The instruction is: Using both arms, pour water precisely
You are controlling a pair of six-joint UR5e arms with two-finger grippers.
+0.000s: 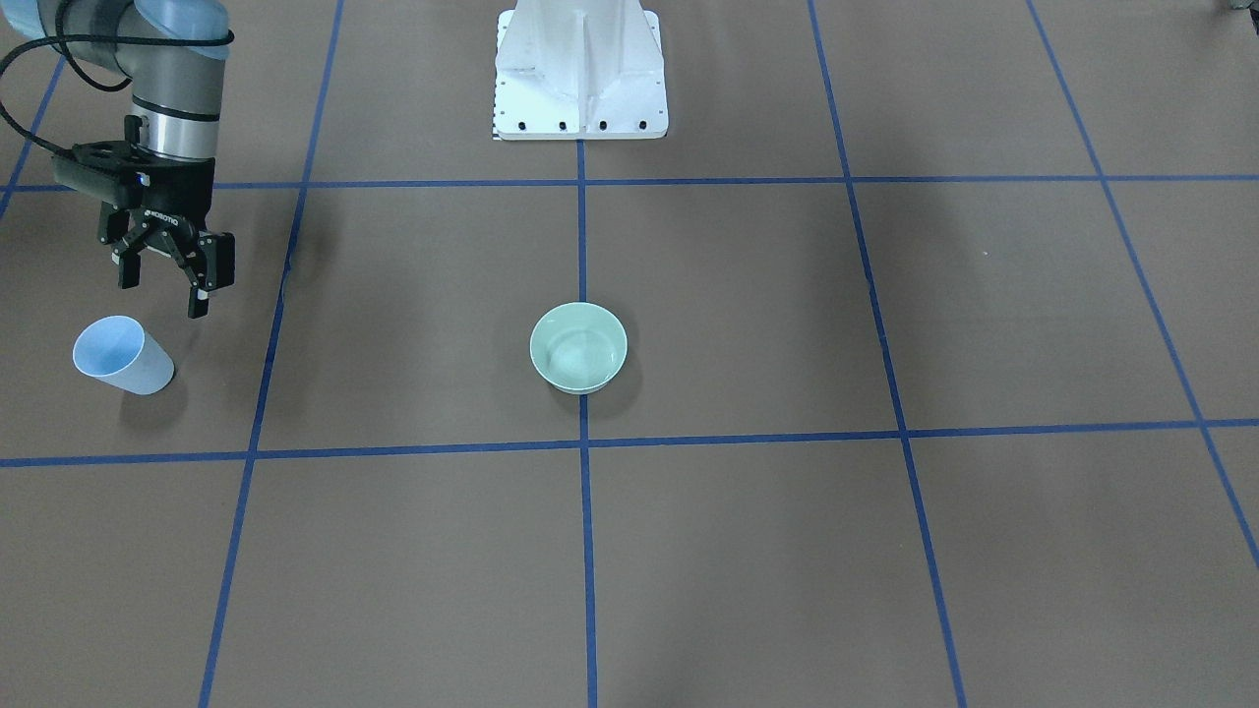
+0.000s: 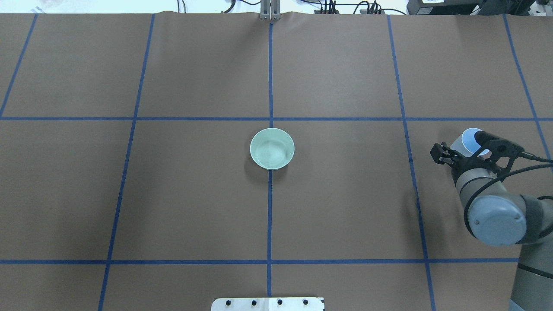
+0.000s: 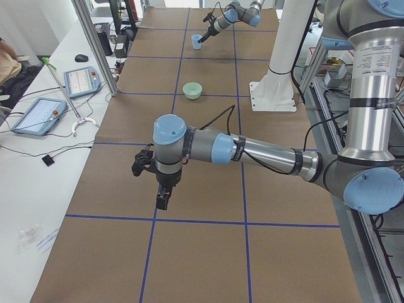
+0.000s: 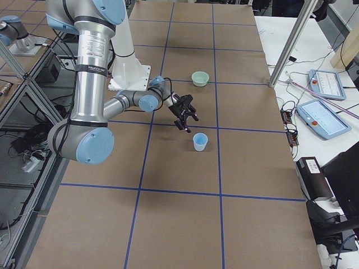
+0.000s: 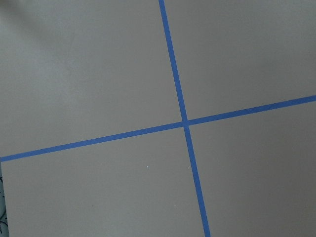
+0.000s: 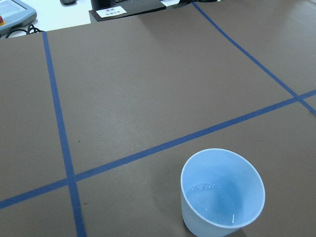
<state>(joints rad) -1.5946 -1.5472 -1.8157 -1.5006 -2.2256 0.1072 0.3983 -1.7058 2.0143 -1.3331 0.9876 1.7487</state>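
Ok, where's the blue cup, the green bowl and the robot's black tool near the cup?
blue cup [image 1: 109, 347], front-facing view, inside its open mouth.
green bowl [image 1: 578, 347], front-facing view, middle of its inside.
right tool [image 1: 162, 293], front-facing view, midway between its two fingertips.

The bowl sits at the middle of the table, before the pedestal. The cup stands well off on the robot's right, with the right gripper near it, apart.

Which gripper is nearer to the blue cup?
Right. The right gripper hangs close beside the blue cup, not touching it; the left gripper is far off, beyond the green bowl.
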